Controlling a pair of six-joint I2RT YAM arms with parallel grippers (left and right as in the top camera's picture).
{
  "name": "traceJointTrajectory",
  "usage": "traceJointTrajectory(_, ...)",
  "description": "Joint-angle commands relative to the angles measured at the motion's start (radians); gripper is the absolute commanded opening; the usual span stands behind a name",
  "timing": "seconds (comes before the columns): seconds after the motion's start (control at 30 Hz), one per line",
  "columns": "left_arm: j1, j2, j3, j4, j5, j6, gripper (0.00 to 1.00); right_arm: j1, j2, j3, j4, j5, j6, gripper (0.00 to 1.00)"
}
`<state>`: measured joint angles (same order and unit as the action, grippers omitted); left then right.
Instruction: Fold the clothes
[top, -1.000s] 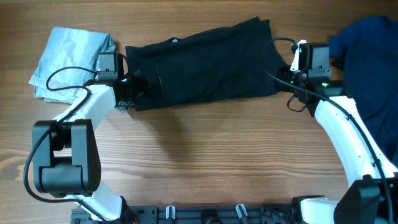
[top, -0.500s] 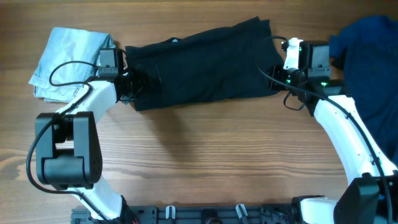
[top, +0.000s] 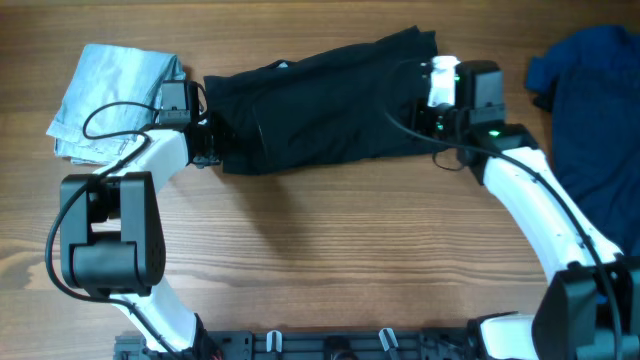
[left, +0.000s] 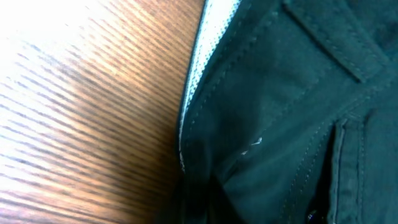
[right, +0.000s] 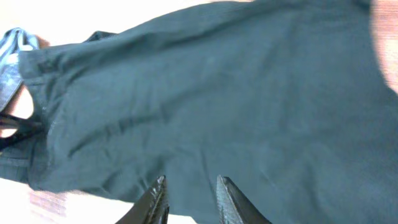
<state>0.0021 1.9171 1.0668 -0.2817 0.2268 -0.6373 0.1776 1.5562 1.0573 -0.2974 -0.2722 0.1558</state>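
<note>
Shorts: black shorts (top: 320, 100) lie spread flat across the 12 o'clock part of the wooden surface (top: 330, 250), long axis from 9 to 3 o'clock, the 3 o'clock end tilted slightly up

Left pincer (top: 208, 148) sits at the 9 o'clock end of the shorts, together and clamped on the cloth. Its wrist view shows the waistband (left: 205, 81) with the pale inner lining at the edge, and the fabric puckers toward the grip

Right pincer (right: 191, 199) is over the 3 o'clock end, fingertips (right: 158, 196) a narrow gap apart above the black cloth

Pale blue denim piece (top: 115, 85) is folded at 10 o'clock, just beside the left arm

Royal-blue garment (top: 590, 100) is heaped at 2 o'clock, apart from the shorts
</note>
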Motion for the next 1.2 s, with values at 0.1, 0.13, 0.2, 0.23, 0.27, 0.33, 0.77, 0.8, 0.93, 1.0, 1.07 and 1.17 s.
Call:
traceJointTrajectory(0.1,-0.006,0.060,-0.039,-0.021,0.012,0.001,0.04,0.105,0.154,0.008,0.163,-0.030,0.106,0.22)
traceJointTrajectory(0.13,-0.006,0.060,-0.039,-0.021,0.012,0.002,0.04,0.112,0.177,0.008,0.180,-0.043,0.123,0.22)
traceJointTrajectory(0.2,-0.006,0.060,-0.039,-0.021,0.012,0.004,0.04,0.127,0.233,0.008,0.231,-0.116,0.168,0.21)
traceJointTrajectory(0.23,-0.006,0.060,-0.039,-0.021,0.012,0.004,0.04,0.132,0.255,0.008,0.251,-0.147,0.177,0.20)
traceJointTrajectory(0.27,-0.006,0.060,-0.039,-0.020,0.012,0.004,0.04,0.136,0.276,0.008,0.267,-0.155,0.187,0.20)
traceJointTrajectory(0.33,-0.006,0.060,-0.039,-0.020,0.012,0.005,0.04,0.139,0.306,0.008,0.280,-0.154,0.188,0.18)
traceJointTrajectory(0.77,-0.006,-0.093,0.050,-0.096,0.020,0.084,0.04,0.140,0.367,0.008,0.164,-0.227,0.455,0.15)
traceJointTrajectory(0.8,-0.006,-0.103,0.054,-0.096,0.020,0.084,0.04,0.140,0.367,0.008,0.132,-0.236,0.491,0.12)
traceJointTrajectory(0.93,-0.006,-0.123,0.060,-0.092,0.020,0.084,0.04,0.140,0.364,0.009,0.104,-0.239,0.430,0.04)
traceJointTrajectory(1.0,-0.006,-0.123,0.060,-0.092,0.020,0.093,0.04,0.139,0.348,0.017,0.135,-0.267,0.352,0.04)
traceJointTrajectory(1.07,-0.006,-0.123,0.060,-0.093,0.020,0.124,0.04,0.135,0.317,0.039,0.136,-0.267,0.268,0.04)
traceJointTrajectory(1.17,-0.006,-0.123,0.060,-0.093,0.020,0.151,0.04,0.121,0.280,0.074,0.124,-0.267,0.173,0.04)
